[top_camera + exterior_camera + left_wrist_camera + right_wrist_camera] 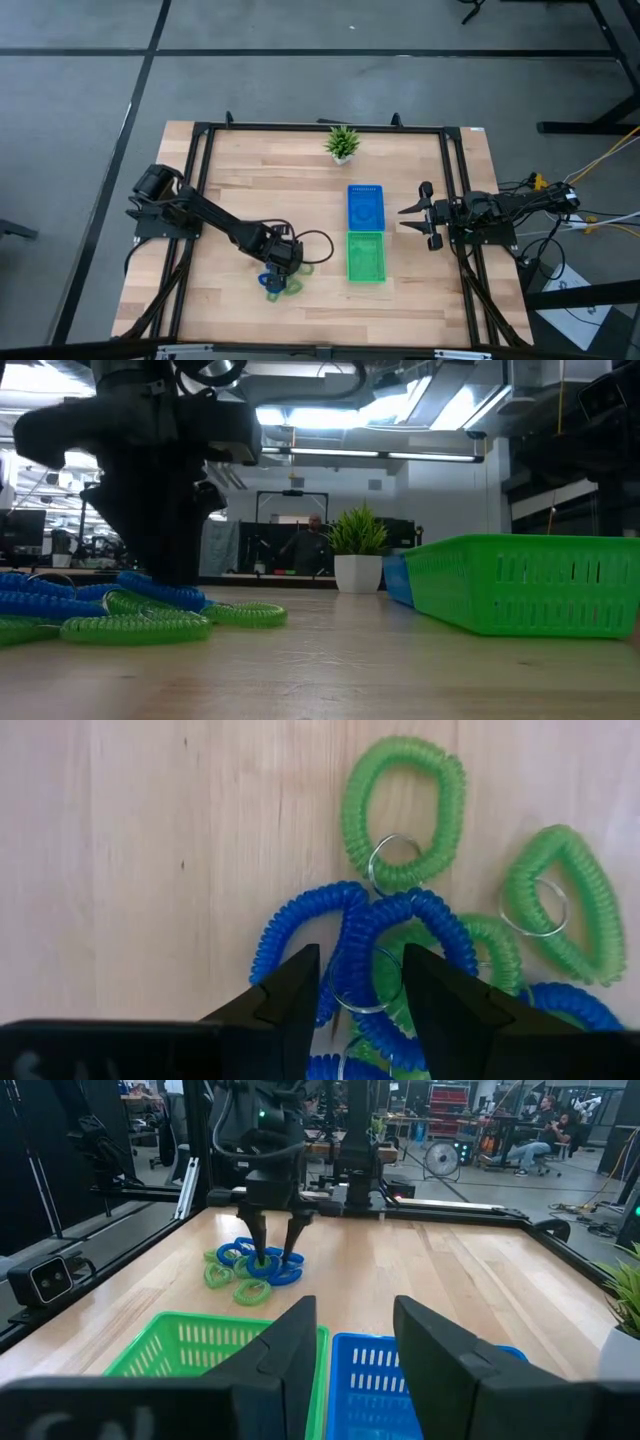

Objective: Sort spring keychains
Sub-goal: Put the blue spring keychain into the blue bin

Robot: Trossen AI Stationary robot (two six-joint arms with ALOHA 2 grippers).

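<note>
Seen from above, the wooden tabletop (240, 180) lies bare across its far-left stretch. A small potted plant (342, 143) stands at the far edge. A blue tray (365, 207) and a green tray (366, 256) sit touching, between the two arms. The spring keychains (280, 284) lie tangled near the front edge, with the left gripper (281, 262) directly over them. An open strip separates heap and trays.

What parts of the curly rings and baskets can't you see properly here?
- High view: the spring keychains are tiny and partly under the left gripper, so they cannot be counted.
- Left wrist view: the pile runs off the picture's edge behind the fingers.
- Low view: the green tray hides most of the blue tray.
</note>
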